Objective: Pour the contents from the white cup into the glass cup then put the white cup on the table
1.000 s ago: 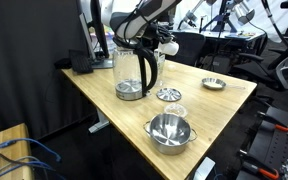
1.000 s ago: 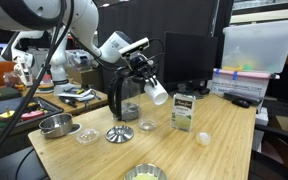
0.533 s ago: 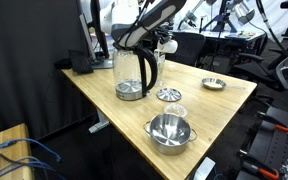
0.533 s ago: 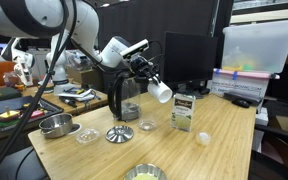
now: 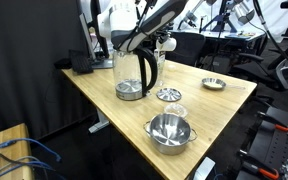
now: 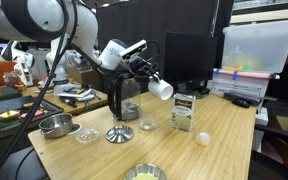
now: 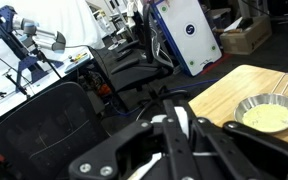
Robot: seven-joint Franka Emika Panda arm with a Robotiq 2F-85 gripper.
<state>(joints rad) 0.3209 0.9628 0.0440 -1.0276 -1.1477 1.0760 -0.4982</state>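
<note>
Lifted slightly, white cup [image 6: 161, 88] stays tilted in clamped claw [image 6: 151, 80], beside glass cup [image 6: 124, 104], near carton [image 6: 183, 111].

White cup [image 6: 161, 89]: small, plain, opaque; up in the air, tipped well off upright, near top of glass cup [image 5: 132, 72]; glass kettle: tall clear jug w/ black curved handle, silver base; stands upright on table [image 5: 224, 105]; table: light wood top, dark edge.
</note>
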